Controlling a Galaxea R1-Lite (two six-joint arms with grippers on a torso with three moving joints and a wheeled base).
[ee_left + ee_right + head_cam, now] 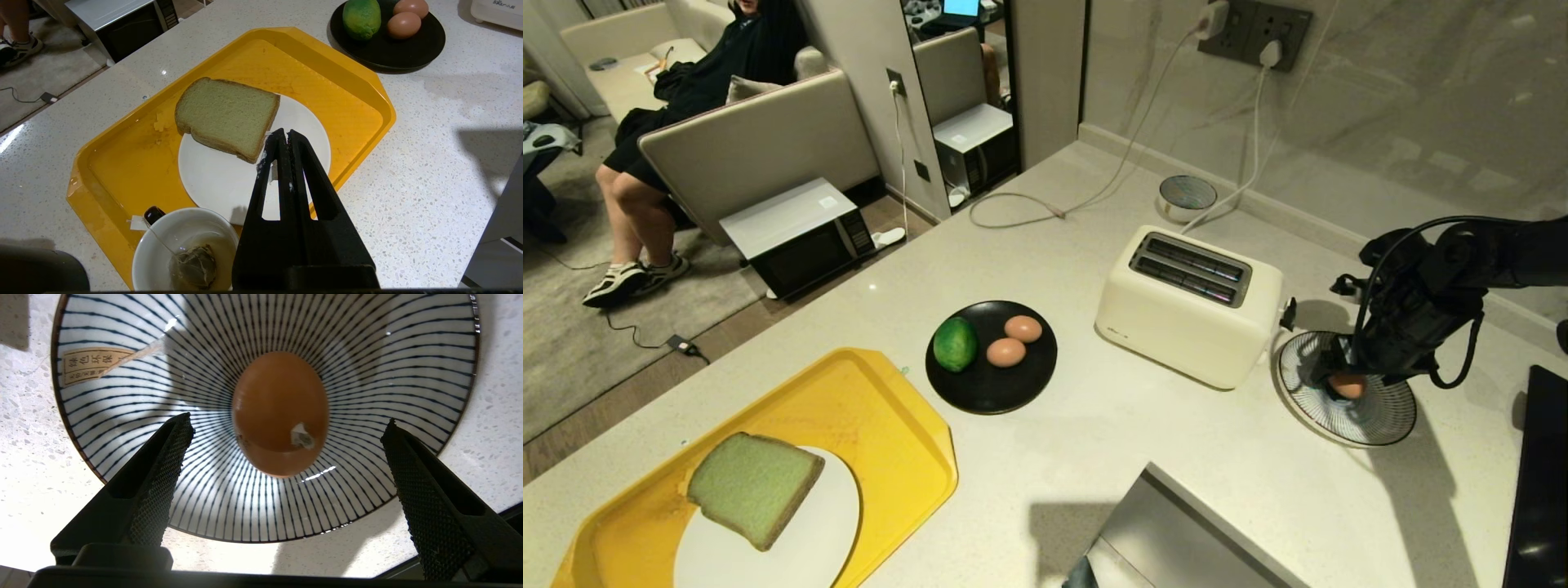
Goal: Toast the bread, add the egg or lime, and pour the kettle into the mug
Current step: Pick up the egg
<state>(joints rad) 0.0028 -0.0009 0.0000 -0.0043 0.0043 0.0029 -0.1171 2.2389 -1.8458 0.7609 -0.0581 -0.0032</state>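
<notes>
Black mesh-padded fingers point(163, 473) of the right gripper point(286, 428) stood spread wide, pointing down over the smooth brown egg point(280, 412), which lay free in the blue-striped white ceramic bowl point(122, 396) beside the cream toaster point(1188, 306). The left gripper point(282, 136) hung closed and empty above the pale green bread slice point(226, 116) on its round white plate point(212, 179) in the yellow plastic tray point(347, 102).

Warm indoor light falls from above onto the pale worktop point(1094, 457), which shows small glints in the left wrist view. The room beyond lies dimmer. The right arm throws a soft dark shadow across the striped bowl point(367, 355), whose glaze carries thin white glare streaks. Straight edges bow near the head view's borders.
</notes>
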